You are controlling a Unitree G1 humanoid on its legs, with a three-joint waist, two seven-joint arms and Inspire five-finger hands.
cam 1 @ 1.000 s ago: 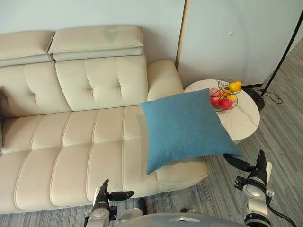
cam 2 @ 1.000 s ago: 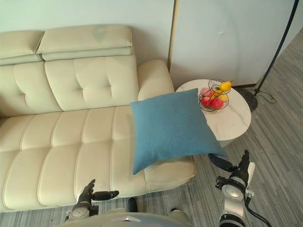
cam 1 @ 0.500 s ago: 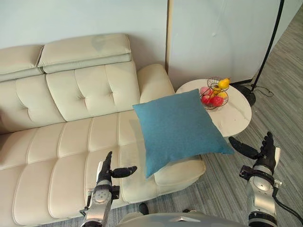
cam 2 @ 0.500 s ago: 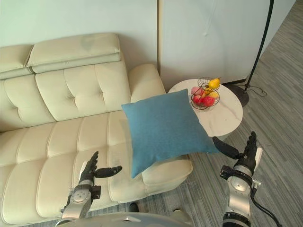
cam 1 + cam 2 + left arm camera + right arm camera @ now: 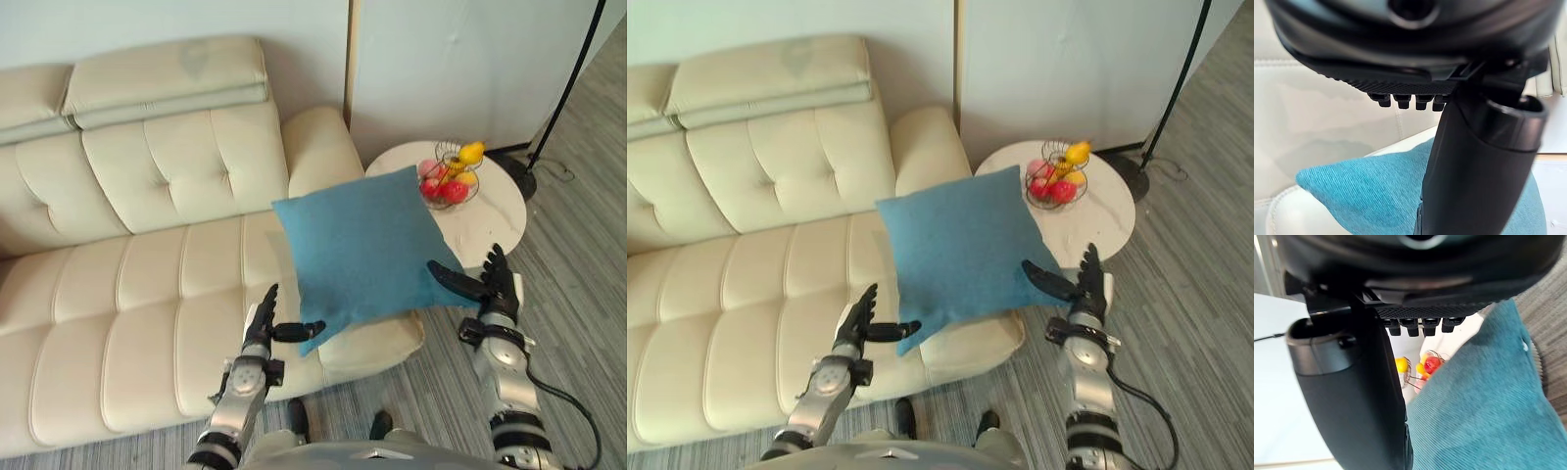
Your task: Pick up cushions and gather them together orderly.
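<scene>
The room is bright, with soft, even light all over. The square blue fabric cushion [image 5: 367,250] drops a faint shadow on the cream leather sofa [image 5: 147,294] under it. The round white side table [image 5: 495,211] looks very pale.

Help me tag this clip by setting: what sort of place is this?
Probably a home living room or lounge: a cream tufted leather sofa with a square teal fabric cushion on it, and beside it a round white side table carrying a wire basket of fruit.
</scene>
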